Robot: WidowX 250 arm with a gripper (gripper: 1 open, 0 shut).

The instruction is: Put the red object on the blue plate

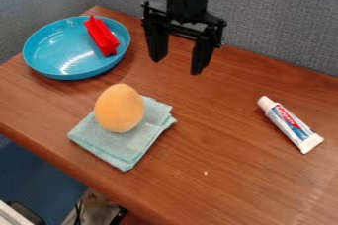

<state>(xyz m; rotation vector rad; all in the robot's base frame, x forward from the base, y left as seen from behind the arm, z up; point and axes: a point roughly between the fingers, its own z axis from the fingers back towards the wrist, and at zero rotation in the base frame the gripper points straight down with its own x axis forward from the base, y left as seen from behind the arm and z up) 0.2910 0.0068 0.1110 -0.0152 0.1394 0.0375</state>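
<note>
Wooden table (224,111) with blue plate (59,56), teal cloth (126,135), toothpaste tube (288,122).

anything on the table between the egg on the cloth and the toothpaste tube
No. In the camera view, only bare wooden table lies between the orange egg on the teal cloth and the toothpaste tube.

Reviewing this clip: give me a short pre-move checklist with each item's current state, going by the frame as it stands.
1. Red object location: the small red plastic object already lies on the round bright blue plastic plate, near its far rim. Ok.
2. Black two-finger gripper: jaws apart, nothing between them. Ok.
3. Gripper clearance: it hangs over bare brown wooden table, right of the plate. Whether its fingertips touch the table: cannot tell.
4. Orange egg-shaped object sits on the folded pale teal cloth, apart from the gripper. Ok.
5. White toothpaste tube lies flat at the right, out of the way. Ok.
</note>
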